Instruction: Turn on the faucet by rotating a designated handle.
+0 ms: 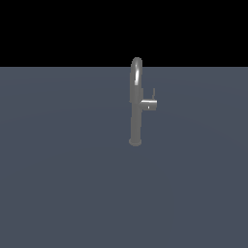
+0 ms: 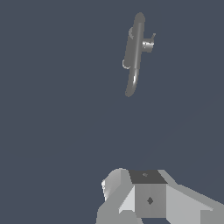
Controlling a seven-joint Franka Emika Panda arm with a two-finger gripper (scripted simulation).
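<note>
Faucet (image 1: pixel 135 104): slim grey metal, arched top, alone on dark surface (image 1: pixel 58 184).
Handle (image 1: pixel 149 104): short side stub, unobstructed.
Gripper (image 2: pixel 151 199): well apart; opening unclear.

The tall slim grey metallic faucet (image 1: pixel 136 104) is stood upright on the flat grey-blue bench (image 1: pixel 58 184). The short grey cylindrical handle (image 1: pixel 149 104) is carried on the column's side toward the exterior view's right.

Dim, flat render — sharp, shadowless
</note>
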